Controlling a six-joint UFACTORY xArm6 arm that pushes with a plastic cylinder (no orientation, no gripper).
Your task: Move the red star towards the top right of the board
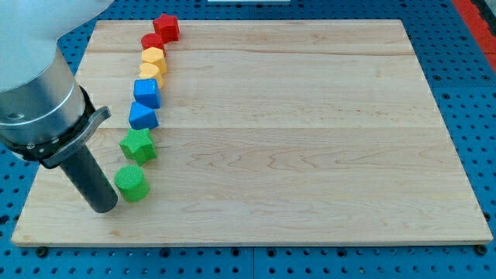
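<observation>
Camera view shows my tip (pixel 103 208) nearest the view's bottom, resting on the table (pixel 310 155) just to the view's left of the green round block (pixel 131 183), very close to it; whether they touch cannot be told. No gripper is fitted, only the dark rod, so nothing can be said of jaws apart or together.

Taking that green round block as the landmark, the other blocks run away from it in a slightly curved line toward the view's top. Just beyond it, a little to the right, lies the green star (pixel 138 145). Past that sits the blue triangular block (pixel 143 116), then the blue block (pixel 146 92) of a chunkier shape, close behind it. Farther on come two yellow blocks (pixel 153 61), pressed together so their shapes are hard to separate. Beyond them is a red block (pixel 152 40), partly hidden. Farthest from the landmark, near the table's top edge and toward its left side, stands the red star (pixel 166 27), touching or nearly touching that other red block, and well apart from my tip.
</observation>
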